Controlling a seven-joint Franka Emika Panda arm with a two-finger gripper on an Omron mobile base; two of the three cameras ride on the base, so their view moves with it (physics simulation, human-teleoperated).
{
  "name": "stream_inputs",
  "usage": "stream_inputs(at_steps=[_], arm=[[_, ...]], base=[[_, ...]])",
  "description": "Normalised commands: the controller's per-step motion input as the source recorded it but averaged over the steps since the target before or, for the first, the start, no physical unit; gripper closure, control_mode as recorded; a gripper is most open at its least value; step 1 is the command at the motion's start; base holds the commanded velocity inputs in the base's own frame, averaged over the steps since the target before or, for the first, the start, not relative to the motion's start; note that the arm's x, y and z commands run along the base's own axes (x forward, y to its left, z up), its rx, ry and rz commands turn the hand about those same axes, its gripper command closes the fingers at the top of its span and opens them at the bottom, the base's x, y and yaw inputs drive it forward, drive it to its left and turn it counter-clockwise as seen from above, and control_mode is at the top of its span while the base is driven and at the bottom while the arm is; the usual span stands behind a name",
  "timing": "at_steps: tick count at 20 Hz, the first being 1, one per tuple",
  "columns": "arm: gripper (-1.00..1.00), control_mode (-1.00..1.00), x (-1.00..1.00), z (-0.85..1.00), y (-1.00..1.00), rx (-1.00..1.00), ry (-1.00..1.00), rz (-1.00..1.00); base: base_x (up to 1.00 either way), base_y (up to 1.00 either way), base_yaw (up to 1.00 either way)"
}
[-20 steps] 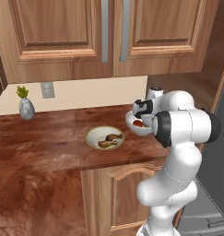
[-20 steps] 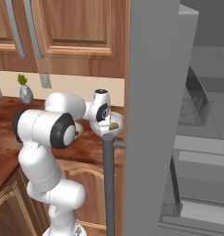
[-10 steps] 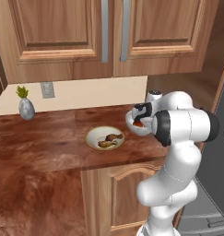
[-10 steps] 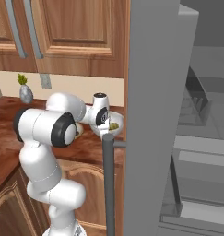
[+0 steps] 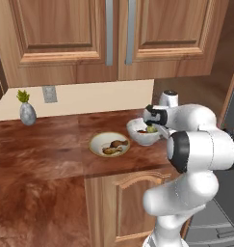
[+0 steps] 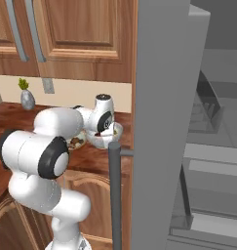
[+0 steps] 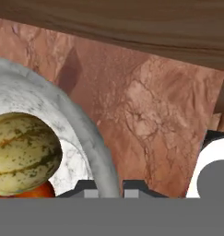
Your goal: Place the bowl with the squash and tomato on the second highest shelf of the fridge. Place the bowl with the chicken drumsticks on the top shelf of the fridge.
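The bowl with the squash and tomato is deep and white and is held just above the counter near the right end. My gripper reaches down over its right rim. In the hand view the bowl's rim runs between my two fingertips, with the gripper shut on it. The yellow-green squash lies inside, the red tomato just under it. The bowl with the chicken drumsticks sits left of it, its brown drumsticks inside. The fridge stands open at the right, with grey shelves showing.
The fridge door's long handle stands close in front of the bowl and gripper. A grey vase with a plant is at the counter's back left. Wooden wall cabinets hang above.
The gripper has lifted a little with the white bowl's rim in its grip, and its fingers have gone from open to shut on it. Only the drumstick bowl stays in place.
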Motion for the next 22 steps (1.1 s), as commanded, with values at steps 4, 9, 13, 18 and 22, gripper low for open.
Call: stream_inputs(at_steps=[4,9,13,18,22], arm=[[1.0,-1.0,-1.0,1.0,0.03,0.0,-0.27,0.0],[1.0,-1.0,-1.0,1.0,0.11,0.0,-0.27,0.0],[1.0,-1.0,-1.0,1.0,0.1,0.0,-0.13,0.01],[1.0,-1.0,-1.0,0.98,0.21,-0.02,0.04,0.0],[1.0,-1.0,-0.94,0.64,0.34,-0.11,0.29,0.02]], base=[[0.0,0.0,0.0],[0.0,0.0,0.0],[0.0,0.0,0.0],[0.0,0.0,0.0],[0.0,0.0,0.0]])
